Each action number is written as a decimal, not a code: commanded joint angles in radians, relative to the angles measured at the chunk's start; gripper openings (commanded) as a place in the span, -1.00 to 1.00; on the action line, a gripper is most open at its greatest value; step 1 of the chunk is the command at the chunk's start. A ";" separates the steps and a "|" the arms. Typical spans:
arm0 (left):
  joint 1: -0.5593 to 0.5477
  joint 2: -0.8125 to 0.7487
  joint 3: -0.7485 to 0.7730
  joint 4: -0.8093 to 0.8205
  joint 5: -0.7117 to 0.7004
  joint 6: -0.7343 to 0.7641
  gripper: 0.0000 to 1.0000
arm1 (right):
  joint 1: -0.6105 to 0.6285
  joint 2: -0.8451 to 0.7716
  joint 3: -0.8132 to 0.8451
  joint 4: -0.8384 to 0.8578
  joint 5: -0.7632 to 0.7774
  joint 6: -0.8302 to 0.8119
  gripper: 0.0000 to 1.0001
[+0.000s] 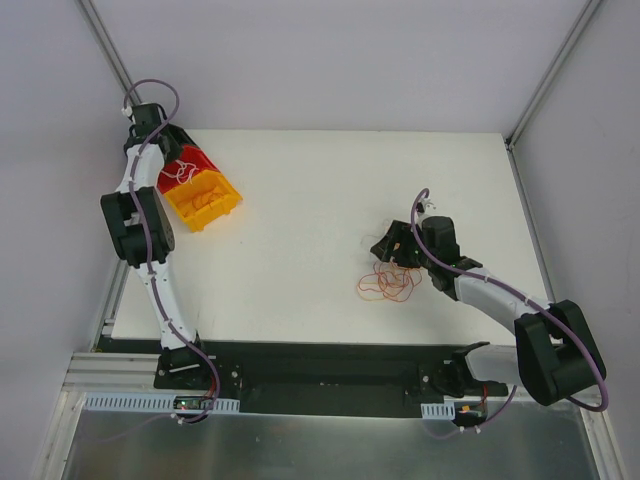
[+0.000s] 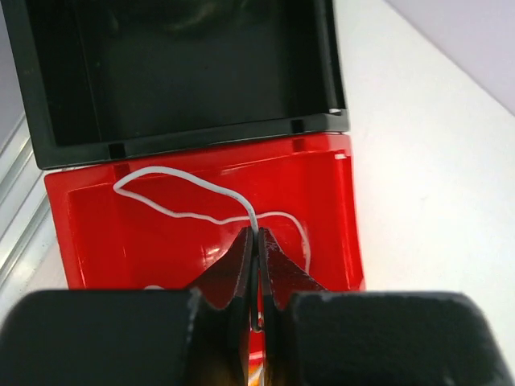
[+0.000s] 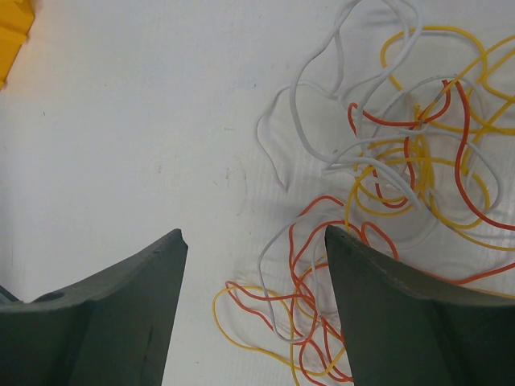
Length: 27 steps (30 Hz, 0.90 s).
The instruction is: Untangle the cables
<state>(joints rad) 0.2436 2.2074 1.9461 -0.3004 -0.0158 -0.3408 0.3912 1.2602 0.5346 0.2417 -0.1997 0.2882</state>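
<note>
The cables (image 1: 388, 283) lie in a loose tangle of thin orange, yellow and white strands on the white table, right of centre. My right gripper (image 1: 392, 246) hovers at the tangle's upper edge. In the right wrist view this gripper (image 3: 253, 235) is open, and the cables (image 3: 402, 161) spread out ahead and to the right, with a few loops lying between the fingers, none gripped. My left gripper (image 2: 257, 233) is shut on a white cable (image 2: 253, 215), which curls over the floor of the red bin (image 2: 96, 233) at the table's far left.
A black bin (image 2: 161, 80) sits just beyond the red one. A yellow bin (image 1: 205, 197) holding some strands stands beside the red bin (image 1: 190, 160). The table's left edge and a metal frame rail run close to the bins.
</note>
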 commanded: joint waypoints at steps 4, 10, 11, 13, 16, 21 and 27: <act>0.003 0.055 0.010 0.035 -0.061 -0.106 -1.00 | -0.005 0.002 0.039 0.022 -0.017 0.014 0.45; 0.005 0.116 0.050 0.006 -0.029 -0.118 -1.00 | -0.008 0.002 0.039 0.022 -0.017 0.012 0.45; 0.005 0.126 0.060 0.000 -0.032 -0.113 -1.00 | -0.006 0.002 0.038 0.022 -0.015 0.012 0.45; 0.005 0.143 0.088 -0.017 -0.026 -0.109 -1.00 | -0.006 0.002 0.038 0.024 -0.015 0.011 0.45; 0.008 0.158 0.128 -0.037 0.011 -0.089 -1.00 | -0.008 0.004 0.038 0.024 -0.017 0.012 0.45; 0.008 0.074 0.136 -0.105 -0.006 -0.072 -0.63 | -0.006 -0.001 0.036 0.025 -0.018 0.012 0.45; 0.005 -0.161 0.048 -0.141 -0.029 -0.050 0.17 | -0.006 -0.021 0.022 0.030 -0.017 0.012 0.46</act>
<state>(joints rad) 0.2440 2.2894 2.0182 -0.4095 -0.0288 -0.4061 0.3901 1.2636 0.5346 0.2420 -0.2035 0.2955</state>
